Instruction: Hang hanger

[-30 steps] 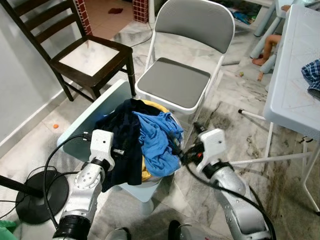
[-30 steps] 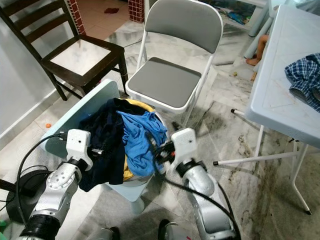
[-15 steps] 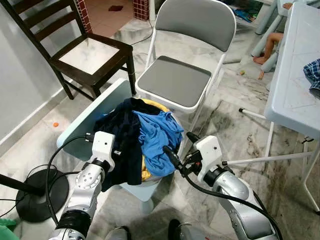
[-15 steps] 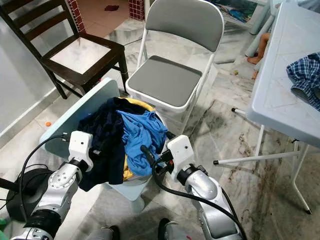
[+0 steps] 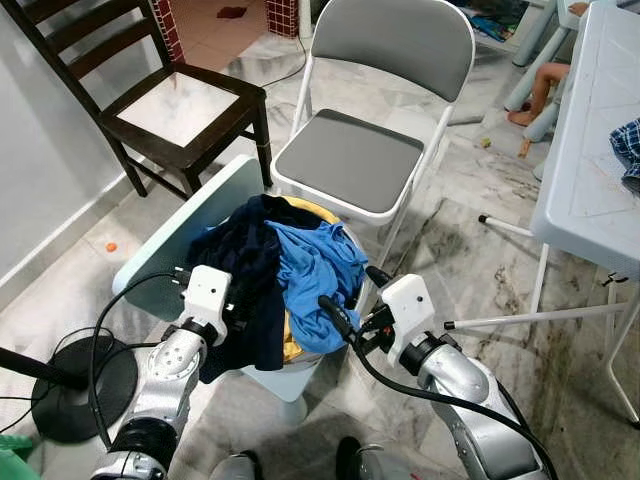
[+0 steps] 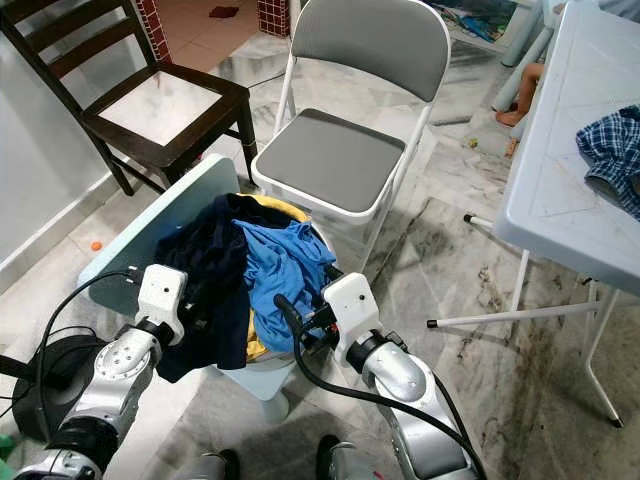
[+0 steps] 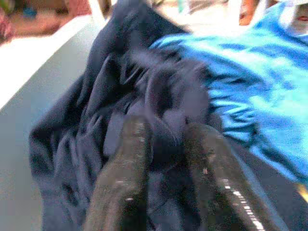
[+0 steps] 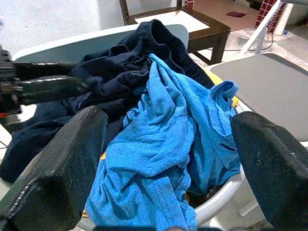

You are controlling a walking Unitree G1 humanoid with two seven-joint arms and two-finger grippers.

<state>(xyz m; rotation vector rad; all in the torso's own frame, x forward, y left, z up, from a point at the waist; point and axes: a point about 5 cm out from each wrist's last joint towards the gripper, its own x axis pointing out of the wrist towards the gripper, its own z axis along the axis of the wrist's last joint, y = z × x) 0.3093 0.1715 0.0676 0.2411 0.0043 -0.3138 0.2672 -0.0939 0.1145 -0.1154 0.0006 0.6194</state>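
- A lived-in home.
- Marble-patterned floor (image 5: 470, 230), dark wooden chair (image 5: 150, 95), grey folding chair (image 5: 370, 130).
- Laundry basket (image 6: 262, 375) heaped with clothes (image 5: 290, 270).
- White plastic table (image 5: 590, 170).

Both head views are evenly lit by soft, diffuse daylight; no harsh glare is observed. The folding chair (image 5: 375, 130) is rendered sharply, and a faint, soft-edged shadow is cast on the marble floor (image 5: 470, 250) beneath it. Behind the chair, the tiled area is rendered darker. Straight lines far from the chair are slightly bowed by lens distortion. The left wrist view is heavily blurred, and the dark garment (image 7: 144, 96) is smeared. In the right wrist view, the blue garment (image 8: 168, 144) is rendered sharply, while the near fingers (image 8: 53, 173) are out of focus.
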